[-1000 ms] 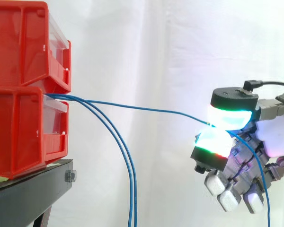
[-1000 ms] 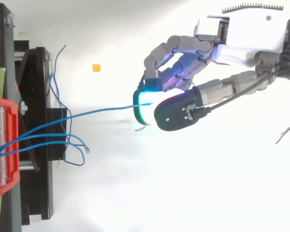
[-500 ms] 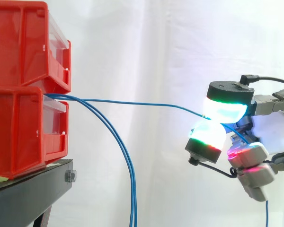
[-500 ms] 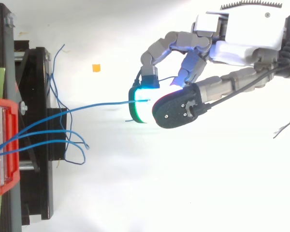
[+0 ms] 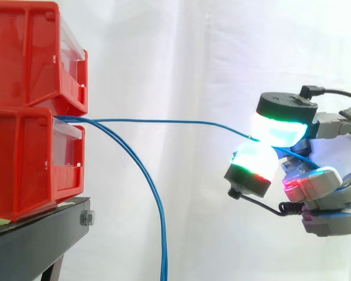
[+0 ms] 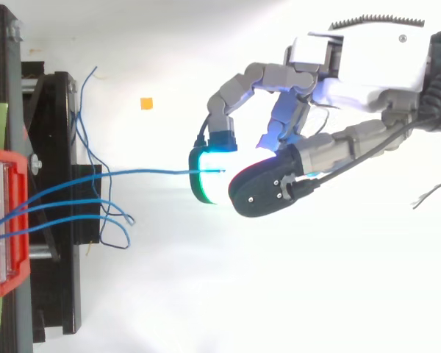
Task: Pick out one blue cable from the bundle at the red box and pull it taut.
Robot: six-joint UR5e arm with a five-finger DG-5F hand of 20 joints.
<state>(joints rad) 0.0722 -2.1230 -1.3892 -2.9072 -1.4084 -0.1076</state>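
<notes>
One blue cable (image 5: pixel 164 122) runs nearly level from the lower red bin (image 5: pixel 29 158) to my hand (image 5: pixel 316 187) at the right in the side view. Two glowing fingertips (image 5: pixel 278 126) pinch it, one above and one below. The cable still bows slightly upward along its span. Behind the pinch its loose end drops past the palm. From above, the same cable (image 6: pixel 132 173) reaches from the bin (image 6: pixel 0 220) to the hand (image 6: pixel 338 81). Other blue cables (image 5: pixel 155 205) leave the bin and hang down in a curve.
An upper red bin (image 5: pixel 29 52) is stacked on the lower one, both on a black stand (image 5: pixel 35 240). Loose blue cable ends (image 6: pixel 106 224) lie over the stand in the top view. A small orange scrap (image 6: pixel 145 103) lies on the white floor.
The hand shifted slightly toward the bins in the top view, and its lower fingers curled inward. The held cable rose and straightened to a flatter line.
</notes>
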